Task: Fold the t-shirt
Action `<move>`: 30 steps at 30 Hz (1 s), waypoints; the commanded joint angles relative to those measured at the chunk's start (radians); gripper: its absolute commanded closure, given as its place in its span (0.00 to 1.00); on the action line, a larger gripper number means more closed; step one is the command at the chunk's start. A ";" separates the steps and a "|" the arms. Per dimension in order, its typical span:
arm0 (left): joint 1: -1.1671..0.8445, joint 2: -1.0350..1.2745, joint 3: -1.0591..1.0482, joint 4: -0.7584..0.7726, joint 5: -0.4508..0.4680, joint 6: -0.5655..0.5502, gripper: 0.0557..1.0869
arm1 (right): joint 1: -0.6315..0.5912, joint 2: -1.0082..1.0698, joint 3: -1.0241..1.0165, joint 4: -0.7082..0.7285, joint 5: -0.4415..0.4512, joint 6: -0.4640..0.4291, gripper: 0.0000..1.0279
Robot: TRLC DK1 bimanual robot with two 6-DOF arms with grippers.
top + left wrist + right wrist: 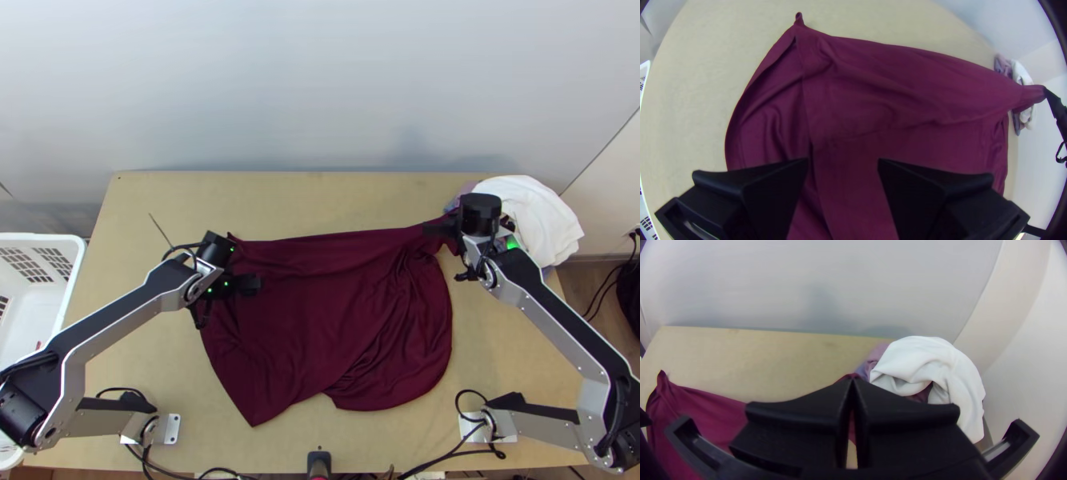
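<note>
Wooden table (320,196) — t-shirt (312,320) long axis sideways, far corner rightward.

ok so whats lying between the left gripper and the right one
The maroon t-shirt spans the stretch between the open left gripper and the right gripper, which is shut on part of it; the top view shows this.

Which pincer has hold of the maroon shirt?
The right pincer: it is shut on the end of the maroon shirt beside the white cloth. The left pincer stands open over the shirt instead.
</note>
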 commanded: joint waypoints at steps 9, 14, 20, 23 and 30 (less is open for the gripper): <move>-0.018 0.139 0.041 0.047 -0.030 -0.001 0.25 | -0.005 -0.026 -0.031 -0.011 0.001 -0.005 0.97; -0.019 0.174 0.064 0.050 -0.036 0.005 0.34 | -0.005 -0.027 -0.033 -0.012 0.001 -0.009 0.97; -0.016 0.199 0.056 0.067 -0.041 0.005 0.44 | -0.005 -0.026 -0.034 -0.012 0.001 -0.011 0.97; -0.016 0.200 0.050 0.076 -0.088 0.005 0.68 | -0.005 -0.026 -0.033 -0.012 0.001 -0.011 0.97; -0.013 0.123 0.071 0.076 -0.119 0.004 0.96 | -0.008 -0.024 -0.025 -0.011 0.001 -0.009 0.97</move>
